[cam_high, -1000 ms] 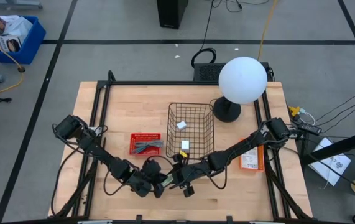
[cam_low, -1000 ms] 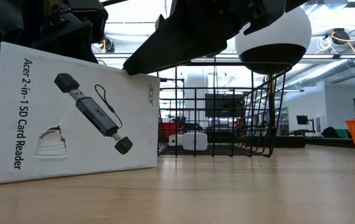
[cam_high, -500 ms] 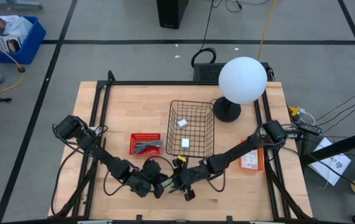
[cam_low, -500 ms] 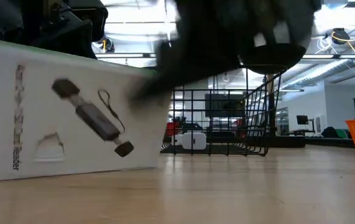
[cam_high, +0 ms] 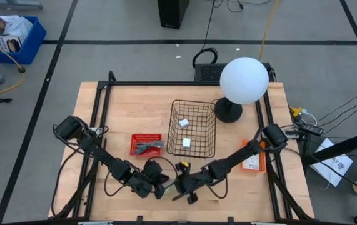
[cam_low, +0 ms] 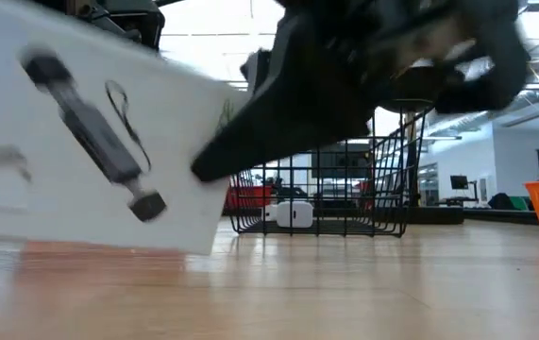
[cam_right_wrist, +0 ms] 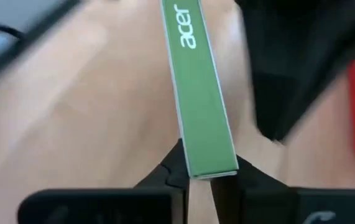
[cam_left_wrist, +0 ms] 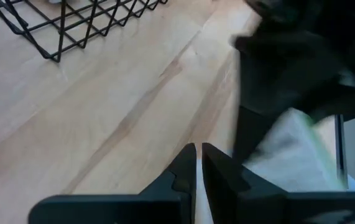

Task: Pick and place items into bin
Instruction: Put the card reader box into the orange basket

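Here, at lower centre-left of the high view, the left claw (cam_high: 159, 190) hangs with fingers together, empty. Just right, the right claw (cam_right_wrist: 203, 176) clamps the green edge of a flat white card-reader box (cam_low: 90, 151), tilted above the wooden worktop (cam_high: 122, 119). The thin-edge grip could let it swivel before reaching the black wire basket (cam_high: 192, 129), upper centre.
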